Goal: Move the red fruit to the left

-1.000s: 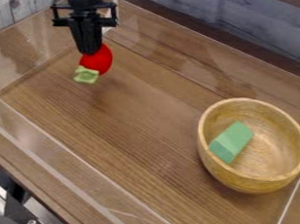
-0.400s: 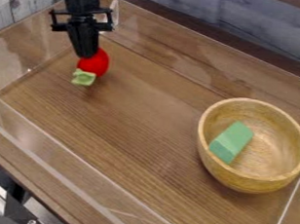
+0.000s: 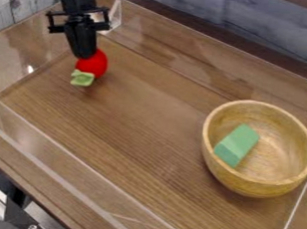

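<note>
Fruit (image 3: 93, 64), red w/ green cap, is pinched in the robot's gripper (image 3: 83, 53) at upper L of the table (image 3: 128, 134), near its L edge. Bare wood lies between it & the bowl (image 3: 257, 147) at R, which holds a green block (image 3: 235, 145) & sits near the R edge.

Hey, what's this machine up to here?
A black robot arm has its hand closed on a small red toy fruit with a pale green leafy end. The fruit is near the left side of the wooden table, as the picture shows it; whether it touches the tabletop is hard to tell. Its job is to move that fruit to the left. Over on the right sits a round wooden bowl with a green block inside, which the arm is not touching.
</note>
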You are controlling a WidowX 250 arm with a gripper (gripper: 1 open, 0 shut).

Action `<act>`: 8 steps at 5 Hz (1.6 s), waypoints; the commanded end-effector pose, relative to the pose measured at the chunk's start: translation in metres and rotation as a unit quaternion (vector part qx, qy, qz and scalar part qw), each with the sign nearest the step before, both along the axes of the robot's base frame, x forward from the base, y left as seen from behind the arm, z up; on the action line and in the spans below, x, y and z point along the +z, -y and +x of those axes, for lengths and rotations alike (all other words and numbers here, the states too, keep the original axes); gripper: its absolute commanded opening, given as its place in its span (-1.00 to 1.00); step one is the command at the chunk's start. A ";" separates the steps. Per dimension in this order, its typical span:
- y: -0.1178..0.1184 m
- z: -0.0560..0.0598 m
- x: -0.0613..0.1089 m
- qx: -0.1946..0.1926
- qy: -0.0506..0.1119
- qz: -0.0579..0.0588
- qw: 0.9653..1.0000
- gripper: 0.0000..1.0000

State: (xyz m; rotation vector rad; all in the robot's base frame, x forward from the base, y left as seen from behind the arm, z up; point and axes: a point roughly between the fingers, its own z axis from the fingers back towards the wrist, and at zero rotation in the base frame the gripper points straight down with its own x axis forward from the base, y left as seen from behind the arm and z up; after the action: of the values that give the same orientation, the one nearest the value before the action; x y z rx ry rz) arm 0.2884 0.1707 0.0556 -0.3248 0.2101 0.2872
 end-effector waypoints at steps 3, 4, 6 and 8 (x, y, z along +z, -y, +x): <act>-0.019 0.006 0.014 0.003 0.024 -0.034 0.999 1.00; -0.021 0.005 0.011 0.004 0.023 -0.054 0.998 1.00; -0.021 0.006 0.004 0.006 0.019 -0.054 0.998 -1.00; -0.020 0.005 -0.002 0.005 0.014 -0.082 0.996 -1.00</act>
State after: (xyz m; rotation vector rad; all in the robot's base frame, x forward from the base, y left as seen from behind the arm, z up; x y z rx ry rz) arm 0.2887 0.1842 0.0405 -0.5192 0.2496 0.2783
